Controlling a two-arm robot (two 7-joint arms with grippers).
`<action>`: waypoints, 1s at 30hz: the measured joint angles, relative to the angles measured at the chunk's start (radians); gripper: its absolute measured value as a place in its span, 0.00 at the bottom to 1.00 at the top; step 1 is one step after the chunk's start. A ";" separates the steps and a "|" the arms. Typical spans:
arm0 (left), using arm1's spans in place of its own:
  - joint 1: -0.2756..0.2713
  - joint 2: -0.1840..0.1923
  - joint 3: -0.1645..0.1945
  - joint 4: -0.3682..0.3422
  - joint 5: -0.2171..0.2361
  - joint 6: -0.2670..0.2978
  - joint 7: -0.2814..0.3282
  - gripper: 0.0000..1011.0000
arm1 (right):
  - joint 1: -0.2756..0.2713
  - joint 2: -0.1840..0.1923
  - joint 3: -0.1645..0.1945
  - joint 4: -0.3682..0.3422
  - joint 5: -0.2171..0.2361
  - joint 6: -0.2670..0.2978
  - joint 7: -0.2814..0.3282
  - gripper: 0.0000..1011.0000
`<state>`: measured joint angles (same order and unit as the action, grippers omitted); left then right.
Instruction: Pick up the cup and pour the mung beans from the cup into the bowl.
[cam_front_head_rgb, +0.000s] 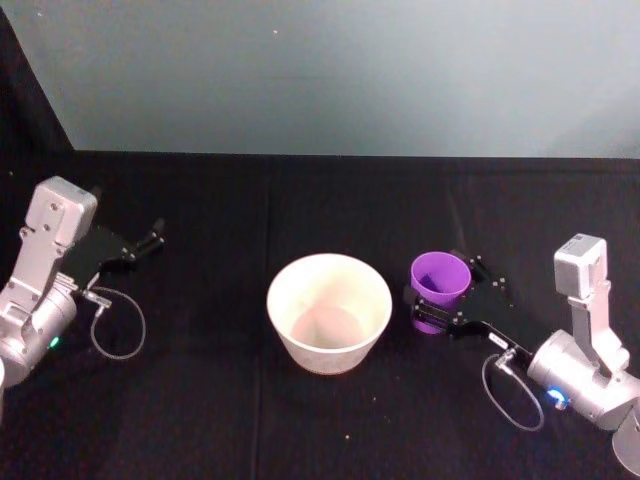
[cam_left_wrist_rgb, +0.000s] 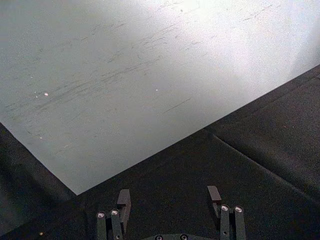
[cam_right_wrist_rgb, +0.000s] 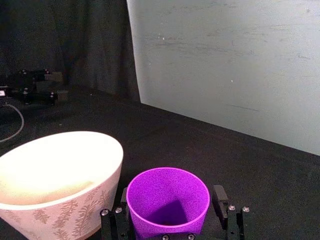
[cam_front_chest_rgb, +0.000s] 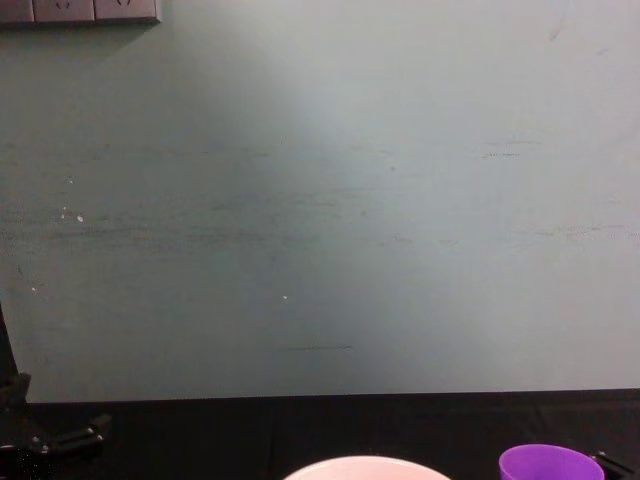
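Right gripper (cam_right_wrist_rgb: 171, 199): fingers spread to either side of the upright cup (cam_right_wrist_rgb: 167, 192), one seemingly just clear of its wall. Cup interior is partly shadowed, so its contents are indiscernible. Cup stands just beside the bowl (cam_right_wrist_rgb: 60, 215) on the black table (cam_front_head_rgb: 200, 400). The chest view's lower edge cuts off both below their rims. Left gripper (cam_left_wrist_rgb: 170, 196): spread, empty, well apart.

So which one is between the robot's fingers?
The small purple cup, between the fingers of the right gripper; the wide pale bowl stands free beside it.
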<state>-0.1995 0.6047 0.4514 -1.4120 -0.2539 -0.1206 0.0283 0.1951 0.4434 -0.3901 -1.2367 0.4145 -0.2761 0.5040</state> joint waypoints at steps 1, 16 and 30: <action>0.000 0.000 0.000 0.000 0.000 0.000 0.000 0.99 | -0.003 -0.001 0.002 -0.004 0.000 0.000 0.001 0.99; 0.000 0.000 0.000 0.000 0.000 0.000 0.000 0.99 | -0.040 0.000 0.041 -0.054 -0.006 0.009 0.022 0.99; 0.000 0.000 0.000 0.000 0.000 0.000 0.000 0.99 | -0.046 -0.021 0.057 -0.044 -0.026 0.030 0.039 0.99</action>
<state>-0.1995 0.6047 0.4514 -1.4120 -0.2539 -0.1206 0.0283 0.1492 0.4228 -0.3331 -1.2803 0.3882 -0.2464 0.5425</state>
